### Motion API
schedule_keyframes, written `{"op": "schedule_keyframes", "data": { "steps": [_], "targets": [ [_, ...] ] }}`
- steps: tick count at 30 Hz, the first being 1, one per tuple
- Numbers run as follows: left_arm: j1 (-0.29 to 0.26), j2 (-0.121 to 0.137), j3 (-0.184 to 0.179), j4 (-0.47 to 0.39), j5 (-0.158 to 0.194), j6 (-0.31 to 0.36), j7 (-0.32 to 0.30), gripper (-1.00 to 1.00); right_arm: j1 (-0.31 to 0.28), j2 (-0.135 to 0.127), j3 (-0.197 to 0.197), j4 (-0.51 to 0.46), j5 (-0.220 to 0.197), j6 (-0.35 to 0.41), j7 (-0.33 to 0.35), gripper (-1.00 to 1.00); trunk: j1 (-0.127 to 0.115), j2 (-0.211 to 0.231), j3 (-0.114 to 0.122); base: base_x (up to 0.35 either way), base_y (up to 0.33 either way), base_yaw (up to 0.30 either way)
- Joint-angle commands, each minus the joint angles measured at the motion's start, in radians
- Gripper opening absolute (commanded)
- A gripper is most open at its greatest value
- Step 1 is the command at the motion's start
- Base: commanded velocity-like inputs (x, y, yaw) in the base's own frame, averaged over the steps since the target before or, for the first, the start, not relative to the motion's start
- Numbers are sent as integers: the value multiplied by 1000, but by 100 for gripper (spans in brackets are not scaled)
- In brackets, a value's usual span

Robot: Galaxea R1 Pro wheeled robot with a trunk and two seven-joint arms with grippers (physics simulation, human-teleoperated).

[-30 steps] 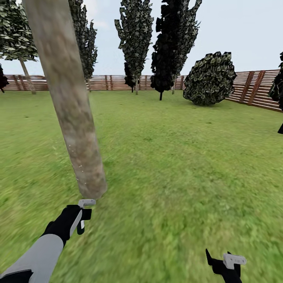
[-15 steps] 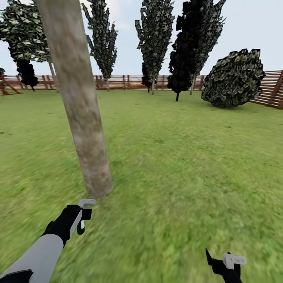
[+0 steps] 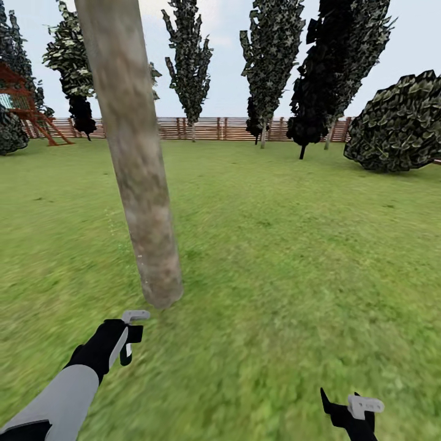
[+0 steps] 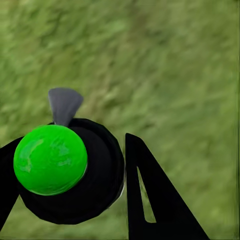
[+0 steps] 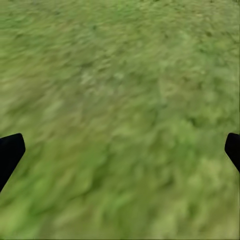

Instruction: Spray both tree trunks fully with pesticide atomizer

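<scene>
The view has swung left — the tree trunk [image 3: 139,177] sits further right, just beyond the left gripper [image 3: 131,334] clamped on the pesticide atomizer [image 4: 70,172] — the right gripper [image 5: 120,150] gapes empty.

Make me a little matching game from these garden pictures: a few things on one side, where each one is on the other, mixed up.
Things:
1. pesticide atomizer
2. tree trunk
3. right gripper
4. wooden fence

Places:
A. along the far edge of the lawn
B. open above bare grass
C. between the left gripper's fingers
D. rising from the grass just ahead of the left gripper

Pairs: 1-C, 2-D, 3-B, 4-A
</scene>
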Motion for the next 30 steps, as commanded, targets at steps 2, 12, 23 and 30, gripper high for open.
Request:
{"op": "schedule_keyframes", "data": {
  "steps": [2,12,23,30],
  "targets": [
    [0,0,0,0,0,0,0,-100,0,0,0,0,-1,0,0,100,0,0,0,133,-274,39],
    [0,0,0,0,1,0,0,-100,0,0,0,0,0,0,0,100,0,0,0,141,-272,65],
    [0,1,1,1,1,0,0,-100,0,0,0,0,0,0,1,100,0,0,0,156,-262,265],
    [0,2,2,2,2,0,0,-100,0,0,0,0,-1,0,1,100,0,0,0,277,-94,273]
  ]
}}
